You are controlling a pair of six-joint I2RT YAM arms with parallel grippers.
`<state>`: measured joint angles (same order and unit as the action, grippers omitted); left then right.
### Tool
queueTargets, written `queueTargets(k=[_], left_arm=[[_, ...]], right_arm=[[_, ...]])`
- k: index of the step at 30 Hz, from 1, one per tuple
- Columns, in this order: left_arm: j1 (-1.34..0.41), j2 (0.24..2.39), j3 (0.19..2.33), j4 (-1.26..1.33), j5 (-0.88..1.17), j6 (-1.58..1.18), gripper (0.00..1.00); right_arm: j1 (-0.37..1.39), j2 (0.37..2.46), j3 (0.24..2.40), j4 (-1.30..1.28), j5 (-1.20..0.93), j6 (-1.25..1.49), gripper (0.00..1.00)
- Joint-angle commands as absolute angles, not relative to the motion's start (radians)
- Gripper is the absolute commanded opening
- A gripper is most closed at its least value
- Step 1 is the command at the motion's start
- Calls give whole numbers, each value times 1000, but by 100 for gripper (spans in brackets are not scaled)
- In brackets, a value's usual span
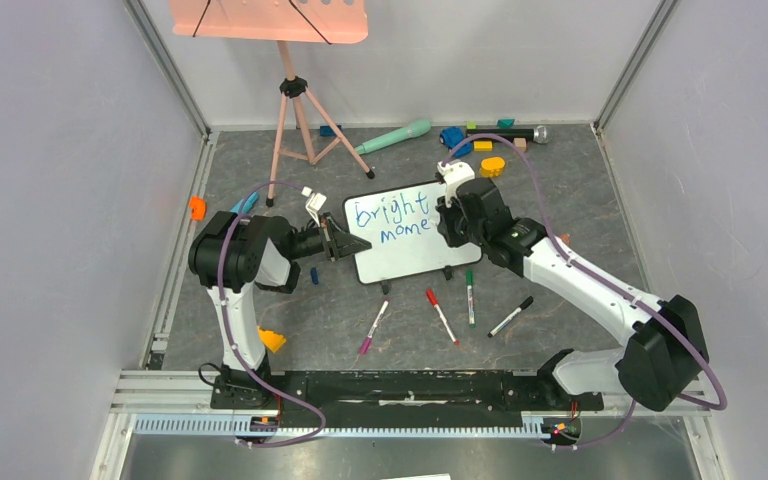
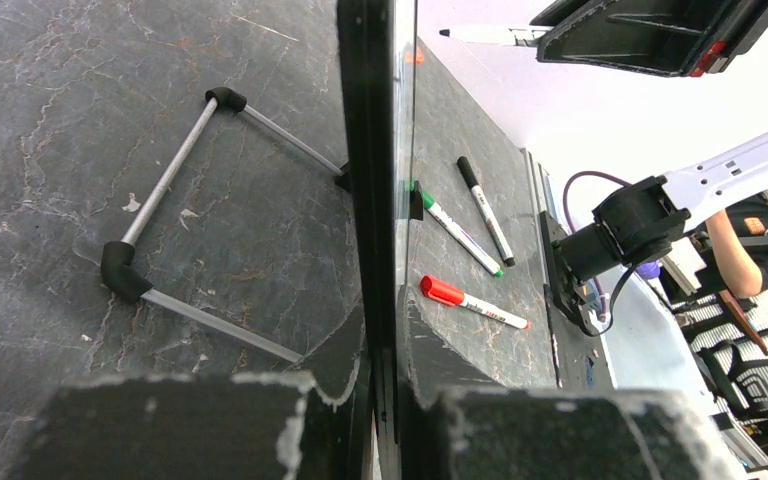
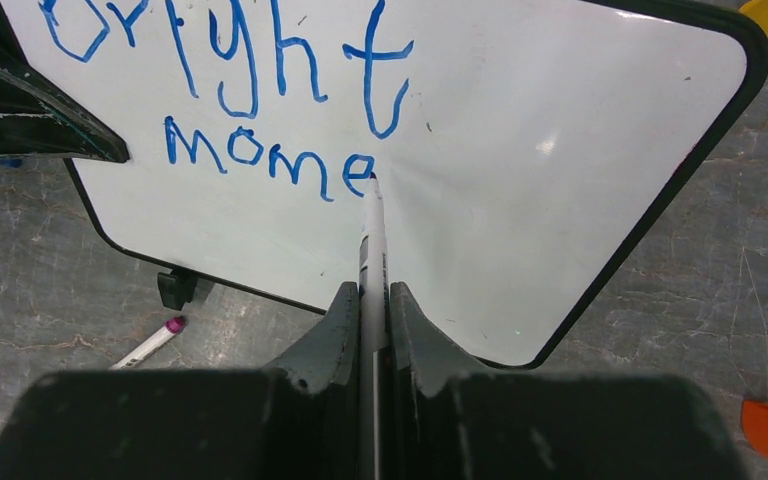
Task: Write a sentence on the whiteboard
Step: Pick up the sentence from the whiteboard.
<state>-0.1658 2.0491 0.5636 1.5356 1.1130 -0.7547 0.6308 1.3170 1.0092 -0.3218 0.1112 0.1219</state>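
The whiteboard (image 1: pixel 422 256) stands tilted in the middle of the table, black-framed. The sentence (image 1: pixel 392 220) on it reads "bright mome" in blue, on two lines. My left gripper (image 1: pixel 347 243) is shut on the whiteboard's left edge; in the left wrist view that edge (image 2: pixel 365 150) runs as a black strip straight into the left gripper (image 2: pixel 392 335). My right gripper (image 3: pixel 370 300) is shut on a white marker (image 3: pixel 373 240). Its tip touches the whiteboard (image 3: pixel 520 150) just after the last "e" of the sentence (image 3: pixel 260 100). From above, the right gripper (image 1: pixel 450 222) covers the board's right side.
Four loose markers lie in front of the board: purple (image 1: pixel 373 328), red (image 1: pixel 441 315), green (image 1: pixel 469 297), black (image 1: pixel 511 316). A salmon music stand (image 1: pixel 295 110) stands at the back left. Toys lie along the back wall, among them a teal one (image 1: pixel 392 136) and a yellow one (image 1: pixel 493 166).
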Motion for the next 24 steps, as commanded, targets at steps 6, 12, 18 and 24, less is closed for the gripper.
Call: queueTargets(k=[6,12,18,24], left_arm=[[-170,2123,549,1557,1025,-590,2],[-170,2123,549,1557,1025,-589,2],[-170,2123,549,1557,1025,-589,2],[-170,2126,549,1557,1025,-588,2]], right_arm=[[617,1369,1037,-289,141,114,0],[615,1371,1024,-300,153,127,0],[615,1329,948,-287,133,143,0],[615,1336,950,-279,133,146,0]])
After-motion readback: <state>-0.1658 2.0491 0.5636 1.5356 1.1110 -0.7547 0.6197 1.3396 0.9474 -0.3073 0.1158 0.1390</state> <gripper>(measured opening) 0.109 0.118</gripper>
